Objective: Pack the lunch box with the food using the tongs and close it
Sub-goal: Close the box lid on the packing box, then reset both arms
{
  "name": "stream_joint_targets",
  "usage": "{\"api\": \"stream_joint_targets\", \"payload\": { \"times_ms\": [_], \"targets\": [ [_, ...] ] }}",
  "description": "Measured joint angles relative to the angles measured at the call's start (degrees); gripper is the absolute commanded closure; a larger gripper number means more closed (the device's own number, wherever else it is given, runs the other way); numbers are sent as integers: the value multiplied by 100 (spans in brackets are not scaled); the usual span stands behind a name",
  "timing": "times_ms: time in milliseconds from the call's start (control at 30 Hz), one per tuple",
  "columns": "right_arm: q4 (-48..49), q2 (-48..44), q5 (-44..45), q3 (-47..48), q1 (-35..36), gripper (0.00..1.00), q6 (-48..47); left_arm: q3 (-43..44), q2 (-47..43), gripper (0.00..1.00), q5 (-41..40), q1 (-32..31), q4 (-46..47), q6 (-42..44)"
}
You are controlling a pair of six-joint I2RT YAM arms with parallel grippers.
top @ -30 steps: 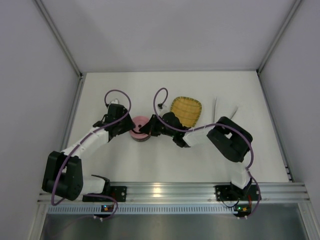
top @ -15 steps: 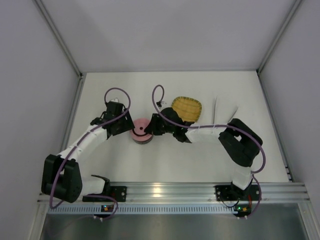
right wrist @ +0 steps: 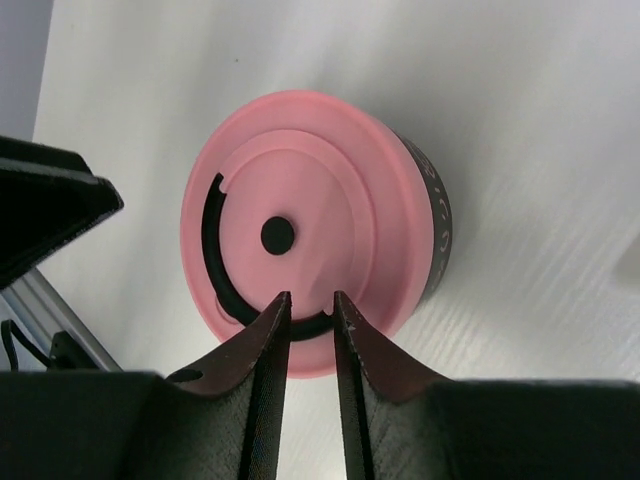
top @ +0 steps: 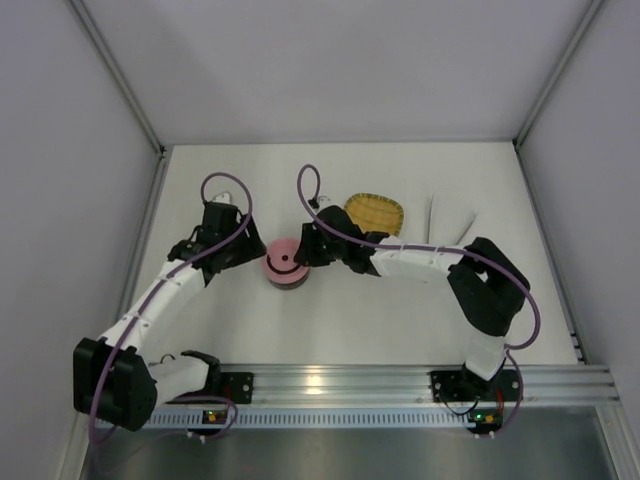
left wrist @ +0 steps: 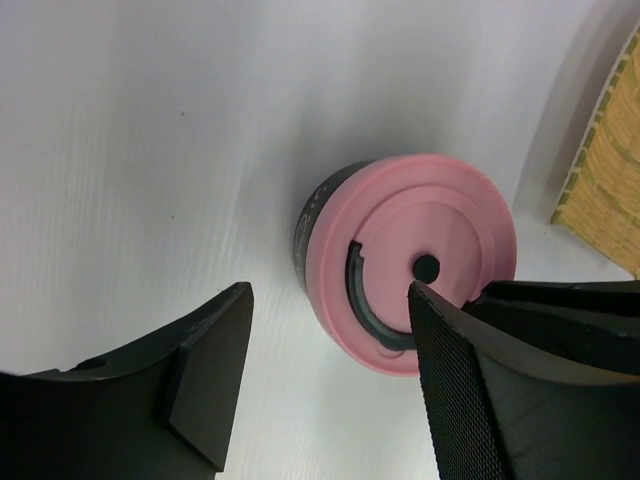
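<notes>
Reaching from its base at the near-left corner, the left arm slants up across the white bench toward the middle. Its left fingers stand well apart and hold nothing. In the left wrist view one finger sits clear of the container, over bare bench. The other, with a textured pad, overlaps the lid's near-right rim; contact there is not certain. Next along, the lunch box sits upright on the bench a little left of centre, between the two sets of fingers. Its pink lid is seated flat on top and covers the opening, so the contents are hidden. The lid shows a black centre dot and a curved black smile mark. Below the rim a band of the dark side wall shows. On the box's right side the right fingers are parted only by a narrow slit, with nothing between them. Their tips hang over the lid's rim by the smile mark; whether they touch it cannot be told. Right of that wrist and toward the back lies the yellow woven tray, oval, near the box but apart from it. In the overhead view its near edge meets the right arm. Farther right, the tongs lie flat on the bench, a thin V, pale against the white. They are apart from the tray and untouched by either arm.
</notes>
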Motion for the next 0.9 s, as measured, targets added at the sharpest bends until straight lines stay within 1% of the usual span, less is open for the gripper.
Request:
{"api": "stream_joint_targets", "payload": {
  "times_ms": [167, 300, 367, 400, 433, 467, 500, 533, 600, 633, 700, 733, 767, 900],
  "targets": [
    [-354, -170, 61, 2, 0, 74, -111, -520, -409, 36, 216, 0, -162, -28],
    [-544, -328, 79, 2, 0, 71, -201, -693, -597, 37, 315, 0, -227, -61],
    [-610, -444, 103, 2, 0, 64, -249, -719, -688, 37, 339, 0, -229, -81],
    [-660, -511, 122, 2, 0, 61, -271, -726, -737, 33, 352, 0, -225, -90],
    [-699, -601, 175, 2, 0, 57, -293, -728, -785, 32, 358, 0, -225, -94],
    [-713, -697, 234, 2, 0, 49, -313, -726, -835, 31, 387, 0, -221, -107],
    [-734, -817, 332, 2, 0, 45, -348, -726, -874, 29, 409, 0, -214, -105],
    [-800, -960, 442, -2, -2, 38, -391, -719, -901, 23, 424, 0, -210, -105],
    [-905, -1274, 651, -2, -7, 30, -487, -625, -881, 20, 452, 0, -240, -90],
    [-960, -1453, 754, -2, -17, 21, -533, -522, -833, 16, 459, 0, -243, -81],
    [-1073, -1829, 957, -2, -52, 12, -647, -227, -684, 9, 468, 0, -247, -35],
    [-1126, -2006, 1047, -2, -85, 1, -699, -22, -579, 5, 485, 0, -245, -15],
    [-1178, -2186, 1152, -2, -133, 0, -752, 205, -468, 1, 498, 0, -223, 7],
    [-1412, -2809, 1532, -2, -490, 1, -990, 997, -190, 1, 535, 0, -138, 76]
  ]
}}
